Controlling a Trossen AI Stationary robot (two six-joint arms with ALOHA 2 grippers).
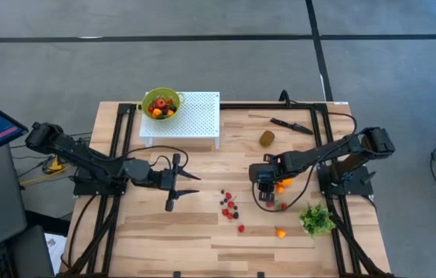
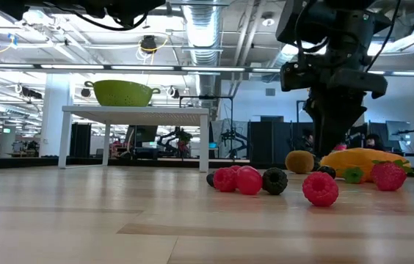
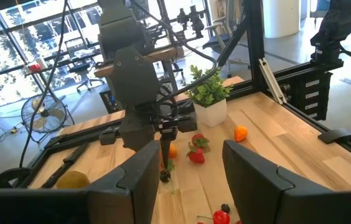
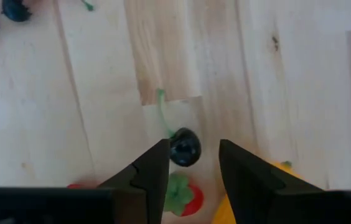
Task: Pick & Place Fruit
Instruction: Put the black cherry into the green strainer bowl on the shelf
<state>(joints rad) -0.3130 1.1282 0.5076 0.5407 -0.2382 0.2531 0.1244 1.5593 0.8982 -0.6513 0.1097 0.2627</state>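
My right gripper (image 1: 265,193) (image 4: 191,163) points straight down over the fruit, open, with a finger on either side of a small dark berry (image 4: 185,148) that has a green stem and lies on the table. Beside it are an elongated orange fruit (image 1: 284,184) (image 2: 361,161) and a strawberry (image 4: 185,194). A cluster of red and dark berries (image 1: 229,207) (image 2: 247,179) lies nearer the table's middle. The brownish kiwi (image 1: 267,138) (image 2: 299,161) lies toward the far edge. My left gripper (image 1: 195,184) (image 3: 191,180) hovers open left of the cluster and holds nothing. My right gripper comes at the dark berry (image 4: 185,148) from above, pointing down. In the wrist view the berry's edge meets one finger (image 4: 158,163) and a gap stays to the other. I cannot tell whether that finger touches it. The berry rests on the table.
A green colander (image 1: 161,103) with fruit stands on a white perforated stand (image 1: 195,120) at the far edge. A black knife (image 1: 291,123) lies far right, a green leafy bunch (image 1: 317,220) near right, and a small orange piece (image 1: 280,232) beside it.
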